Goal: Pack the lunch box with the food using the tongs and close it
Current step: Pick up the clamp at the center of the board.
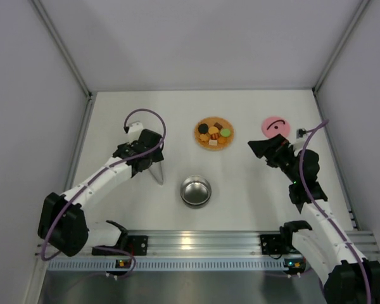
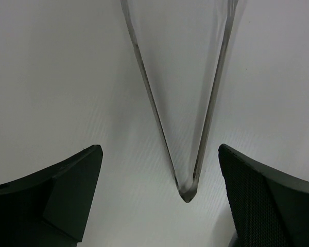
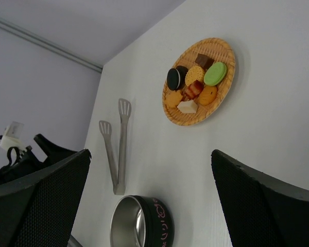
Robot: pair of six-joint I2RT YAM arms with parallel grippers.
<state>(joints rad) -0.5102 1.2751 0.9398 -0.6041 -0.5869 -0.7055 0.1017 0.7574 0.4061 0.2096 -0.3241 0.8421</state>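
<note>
Inspection, largest item down.

Table [image 1: 240, 209]: white and flat, and it carries every item.

Left gripper [image 2: 158, 149]: the jaws are wide and hold nothing. The fingers stand either side of the tongs' joined end, and neither touches it.

Right gripper [image 3: 150, 152]: the jaws are wide and empty, near the lid.

Woven plate [image 1: 198, 134]: back centre. It holds all the food in one tight cluster.

Lunch box [image 1: 196, 191]: centre front, upright and open, with a bare steel interior. Nothing is packed yet. It looks light and smooth-walled, so expect it to skate if you nudge it.

Lid [image 1: 275, 126]: pink, lying flat at back right, well apart from the lunch box. The thin black handle faces up, and that is your hold for closing.

Tongs [image 3: 123, 149]: flat on the table left of the lunch box, scalloped tips pointing toward the back. They are probably stiff, springy, slim and slippery metal. Take both arms a little ahead of the joint, where a squeeze closes the tips. A hold on the apex alone gives you no closing action.

Food [image 3: 194, 85]: small pieces, among them a green round [image 3: 215, 73]. They are likely light and hard and apt to pop out of the tips, so pinch each piece gently and lift singly.
</note>
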